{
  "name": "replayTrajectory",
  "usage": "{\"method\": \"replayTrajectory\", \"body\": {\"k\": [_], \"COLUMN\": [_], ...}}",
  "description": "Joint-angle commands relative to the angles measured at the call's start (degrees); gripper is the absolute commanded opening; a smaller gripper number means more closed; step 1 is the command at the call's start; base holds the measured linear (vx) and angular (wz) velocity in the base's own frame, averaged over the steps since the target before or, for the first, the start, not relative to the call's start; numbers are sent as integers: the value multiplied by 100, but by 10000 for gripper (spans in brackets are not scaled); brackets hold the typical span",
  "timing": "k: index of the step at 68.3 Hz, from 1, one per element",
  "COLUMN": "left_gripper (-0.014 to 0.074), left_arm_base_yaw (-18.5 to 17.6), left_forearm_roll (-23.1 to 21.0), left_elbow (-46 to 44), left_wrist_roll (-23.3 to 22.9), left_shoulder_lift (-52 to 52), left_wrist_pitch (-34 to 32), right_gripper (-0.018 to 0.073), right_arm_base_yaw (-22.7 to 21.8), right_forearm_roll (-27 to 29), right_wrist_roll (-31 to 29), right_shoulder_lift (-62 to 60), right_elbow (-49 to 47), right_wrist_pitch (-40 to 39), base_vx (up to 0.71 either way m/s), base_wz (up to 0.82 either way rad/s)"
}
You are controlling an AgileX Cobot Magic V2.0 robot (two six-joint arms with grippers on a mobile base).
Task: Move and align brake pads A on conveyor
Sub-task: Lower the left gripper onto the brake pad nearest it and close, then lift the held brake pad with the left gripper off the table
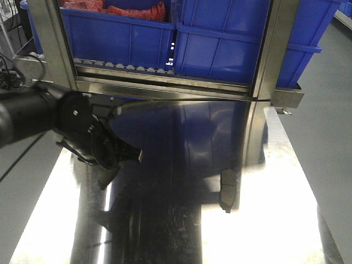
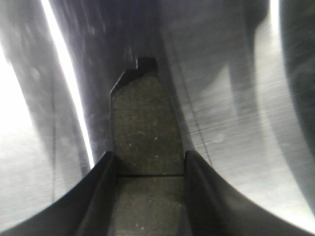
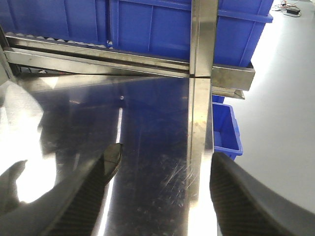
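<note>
**Left wrist view: one pad clamped, one pad loose on the table**

Left wrist view shows the left claw point(image 2: 148, 155) pressed shut on a held brake pad point(image 2: 145, 123). Both fingers point(image 2: 101, 196) touch its long edges, and the centre groove runs across between them. The pad's notched end points away over the mirror-like steel table point(image 1: 286, 220). Seen from the room, this claw sits over the table's left part. The right claw point(image 3: 160, 164) is spread wide. A dark pad tip point(image 3: 114, 156) shows just beside one of its fingers, partly hidden. A loose brake pad point(image 1: 227, 191) lies flat on the table right of centre, well apart from the left claw, its length pointing toward the far edge. Beyond that edge stand a steel frame point(image 1: 165, 85), a row of rollers point(image 1: 126, 67) and blue bins point(image 1: 220, 44).
</note>
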Motion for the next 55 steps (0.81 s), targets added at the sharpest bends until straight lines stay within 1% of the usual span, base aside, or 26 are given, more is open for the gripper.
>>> {"method": "replayTrajectory", "body": {"k": [1,10,26,41,55], "left_gripper": [-6,-6,-6,-6,-6], "left_arm_base_yaw": [-22,-22,-22,-22,-22], "left_forearm_roll": [-14,127,429,435,435], "left_elbow": [-82,416,1805,3082,4017], "left_wrist_roll": [118,179,179,220,224], "left_shoulder_lift": [-682,-1291,-2731,-4165,-5519], "left_wrist_pitch": [-174,-521,-1378,-1838,-2365], "right_gripper": [454,454,454,454,454], "right_arm_base_yaw": [-33,-33,-33,-33,-33], "right_forearm_roll": [-40,-40,-40,-40,-40], "right_wrist_roll": [-44,-44,-44,-44,-44], "right_shoulder_lift": [49,49,49,49,49], "right_elbow": [-146,-146,-146,-146,-146], "right_wrist_pitch": [-396,-396,-396,-396,-396], "base_vx": [0,0,0,0,0], "base_wz": [0,0,0,0,0]}}
